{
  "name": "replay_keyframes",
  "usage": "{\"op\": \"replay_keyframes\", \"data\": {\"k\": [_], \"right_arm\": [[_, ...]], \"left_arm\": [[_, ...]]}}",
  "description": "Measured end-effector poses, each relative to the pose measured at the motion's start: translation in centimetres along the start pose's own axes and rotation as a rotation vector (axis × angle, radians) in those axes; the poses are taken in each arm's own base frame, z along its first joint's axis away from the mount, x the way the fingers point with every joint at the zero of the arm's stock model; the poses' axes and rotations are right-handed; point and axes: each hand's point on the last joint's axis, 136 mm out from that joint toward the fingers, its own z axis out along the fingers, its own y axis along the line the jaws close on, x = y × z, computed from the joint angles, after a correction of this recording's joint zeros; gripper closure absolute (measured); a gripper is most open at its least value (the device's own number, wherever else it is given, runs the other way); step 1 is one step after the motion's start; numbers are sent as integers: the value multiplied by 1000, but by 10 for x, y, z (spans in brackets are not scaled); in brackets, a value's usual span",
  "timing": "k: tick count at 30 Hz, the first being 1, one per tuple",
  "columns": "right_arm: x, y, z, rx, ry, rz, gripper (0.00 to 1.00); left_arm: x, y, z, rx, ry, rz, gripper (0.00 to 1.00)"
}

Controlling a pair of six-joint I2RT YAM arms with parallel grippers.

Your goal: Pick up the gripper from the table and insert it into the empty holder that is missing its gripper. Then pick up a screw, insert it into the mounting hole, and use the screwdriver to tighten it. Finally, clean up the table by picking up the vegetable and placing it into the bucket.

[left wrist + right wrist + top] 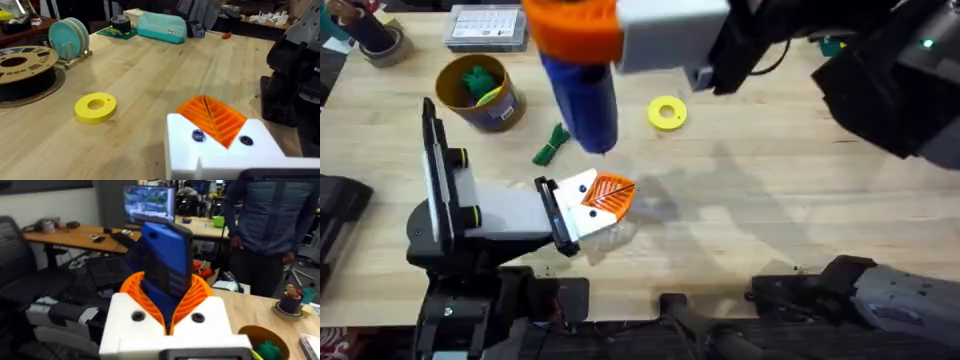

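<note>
At the far left of the overhead view the bucket [480,92] stands on the table [770,220], a bigger green bundle with a yellow piece [480,84] inside it. In front of it, toward the near edge, the left arm lies low over the wood, and its left gripper [600,205] points right with white finger blocks and orange ribbed pads. The left wrist view shows those pads [215,117] pressed flat against each other, nothing visible between them (two screw heads sit in the white block just below).

The vegetable [552,144] lies on the bare wood between the bucket and the left gripper, apart from both. Just right of it, the screwdriver [582,95] hangs almost straight down, large and blurred under the camera, its lower end above the table near the left gripper's tips. The right gripper [167,302] is clamped around it: in the right wrist view the orange pads hug the blue body [167,262] on both sides, with the tool standing up out of them.

Farther right a yellow ring [666,113] lies flat on the table, well apart from the other things; the left wrist view shows it [95,106] too, with a brown spool [22,67] beyond. The right arm [880,70] crosses the upper right corner.
</note>
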Motion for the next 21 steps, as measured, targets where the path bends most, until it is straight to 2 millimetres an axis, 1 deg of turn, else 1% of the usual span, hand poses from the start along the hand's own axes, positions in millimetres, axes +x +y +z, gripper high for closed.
{"op": "replay_keyframes", "data": {"k": [5, 11, 21], "right_arm": [[8, 9, 6, -32, 7, -14, 979], [9, 15, 11, -53, 6, -39, 979], [25, 17, 23, -90, 21, -50, 979]], "left_arm": [[0, 0, 0, 0, 0, 0, 997], [0, 0, 0, 0, 0, 0, 997], [0, 0, 0, 0, 0, 0, 997]]}}
